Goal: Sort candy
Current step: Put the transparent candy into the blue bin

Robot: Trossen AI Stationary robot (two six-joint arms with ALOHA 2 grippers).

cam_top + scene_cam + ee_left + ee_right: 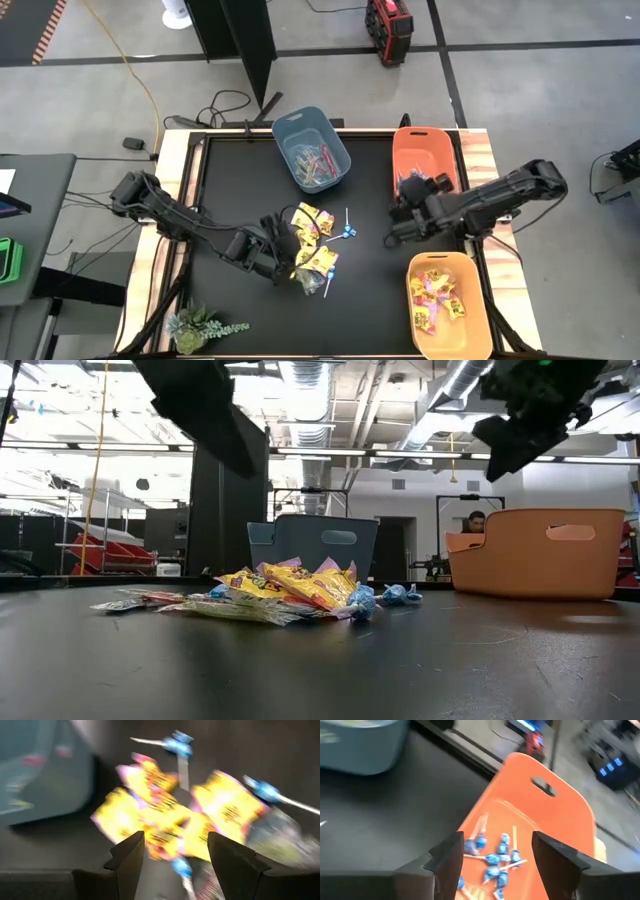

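Note:
The candy pile (311,245) lies mid-table: yellow packets with red print, with blue lollipops (347,232) at its right edge. The low view shows the pile (290,589) flat on the black top. My left gripper (272,246) hovers at the pile's left edge. It is open, and in the left wrist view (172,855) its fingers stand on either side of the yellow packets (170,822) without touching them. My right gripper (405,216) is open and empty, raised by the orange bin's near-left corner. Its wrist view (497,855) looks down on blue lollipops (495,857) in that bin.
A blue-grey bin (312,148) with pinkish sticks stands at the far middle. An orange bin (427,158) stands far right, and a yellow-orange bin (447,305) with yellow packets near right. A small plant (198,326) sits at the near-left corner. Bare black table (230,180) surrounds the pile.

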